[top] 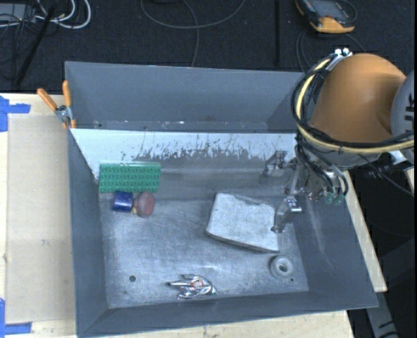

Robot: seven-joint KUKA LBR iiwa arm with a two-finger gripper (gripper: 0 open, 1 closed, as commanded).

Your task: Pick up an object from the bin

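Note:
My gripper hangs at the right side of the bin, under the arm's orange dome. It is open; one finger points toward the back wall and the other finger reaches down over the right edge of a flat grey rectangular pad. The pad lies tilted on the bin floor, right of centre. Nothing is between the fingers. A small grey metal ring lies on the floor just in front of the pad's right corner.
A green studded plate rests against the back left slope. Just in front of it lie a small blue cylinder and a brownish-red ball. A silvery toy plane lies near the front wall.

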